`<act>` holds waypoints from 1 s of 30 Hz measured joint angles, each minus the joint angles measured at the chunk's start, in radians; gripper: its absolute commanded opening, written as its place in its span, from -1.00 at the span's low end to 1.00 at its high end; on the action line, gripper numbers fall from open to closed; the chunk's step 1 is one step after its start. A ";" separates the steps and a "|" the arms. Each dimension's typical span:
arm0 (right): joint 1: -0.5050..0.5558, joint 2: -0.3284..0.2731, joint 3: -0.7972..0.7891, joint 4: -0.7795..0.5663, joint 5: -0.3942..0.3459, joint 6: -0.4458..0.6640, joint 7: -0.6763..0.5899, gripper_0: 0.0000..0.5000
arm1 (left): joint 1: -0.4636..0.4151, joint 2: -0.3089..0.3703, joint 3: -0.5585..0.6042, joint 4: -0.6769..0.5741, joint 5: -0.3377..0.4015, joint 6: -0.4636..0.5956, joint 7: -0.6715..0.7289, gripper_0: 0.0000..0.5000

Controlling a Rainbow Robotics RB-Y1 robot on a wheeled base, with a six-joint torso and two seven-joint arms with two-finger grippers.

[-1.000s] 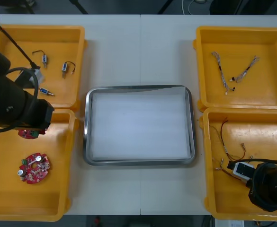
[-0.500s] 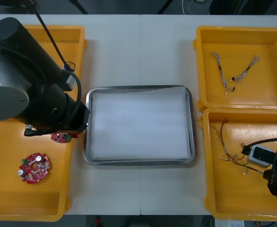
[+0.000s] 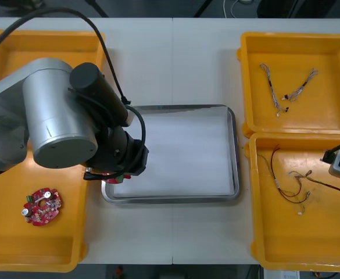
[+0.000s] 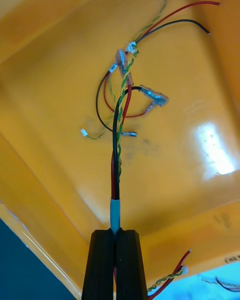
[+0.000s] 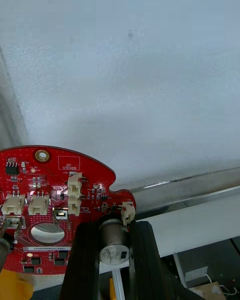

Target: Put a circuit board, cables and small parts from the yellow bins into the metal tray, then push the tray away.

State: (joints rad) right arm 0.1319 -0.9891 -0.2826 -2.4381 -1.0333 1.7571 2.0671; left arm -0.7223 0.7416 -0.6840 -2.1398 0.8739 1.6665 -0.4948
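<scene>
My left gripper (image 5: 114, 226) is shut on a round red circuit board (image 5: 55, 200), its fingers clamped on the board's metal cylinder. It holds the board over the near left corner of the metal tray (image 3: 235, 145), whose inside is white (image 5: 135, 70). In the front view a sliver of the held board (image 3: 115, 179) peeks out under the left arm. My right gripper (image 4: 115, 232) is shut on a bundle of red, black and twisted cables (image 4: 119, 145) that hangs over the near right yellow bin (image 3: 309, 256). The bundle's loose ends (image 3: 290, 185) trail in that bin.
A second red circuit board (image 3: 42, 206) lies in the near left yellow bin (image 3: 18, 244). Twisted cables (image 3: 286, 87) lie in the far right bin (image 3: 332, 46). The bulky left arm (image 3: 53, 122) covers most of the far left bin and the tray's left edge.
The left arm has swung right from the near left bin to the tray's corner, carrying the board. The right arm has drawn back toward the right edge, pulling the cable bundle along.
</scene>
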 measured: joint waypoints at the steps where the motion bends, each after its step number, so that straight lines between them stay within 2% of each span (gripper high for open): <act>1: -0.013 0.000 -0.002 -0.001 -0.001 0.016 0.000 -1.00 | -0.002 -0.005 -0.014 0.010 -0.011 -0.009 0.000 -1.00; 8: -0.108 0.001 -0.002 -0.002 -0.006 0.091 -0.026 -1.00 | -0.006 -0.020 -0.091 0.077 -0.059 -0.101 0.000 -1.00; 15: -0.158 0.001 -0.002 -0.002 -0.030 0.103 -0.033 -1.00 | -0.006 -0.040 -0.153 0.134 -0.106 -0.158 0.000 -1.00; 21: -0.182 0.001 -0.002 -0.003 -0.051 0.103 -0.057 -1.00 | -0.006 -0.059 -0.201 0.154 -0.157 -0.179 0.000 -1.00; 27: -0.195 0.001 -0.002 -0.003 -0.051 0.111 -0.059 -1.00 | -0.006 -0.072 -0.214 0.157 -0.164 -0.179 0.000 -0.98; 28: -0.196 0.001 -0.002 -0.003 -0.051 0.114 -0.059 -1.00 | -0.006 -0.073 -0.214 0.157 -0.164 -0.179 0.000 -0.69; 30: -0.202 0.001 -0.002 -0.004 -0.051 0.124 -0.063 -1.00 | -0.006 -0.076 -0.214 0.157 -0.166 -0.179 0.001 0.13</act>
State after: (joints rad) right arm -0.0702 -0.9883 -0.2848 -2.4418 -1.0840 1.8811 2.0037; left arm -0.7286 0.6657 -0.8978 -1.9823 0.7079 1.4873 -0.4941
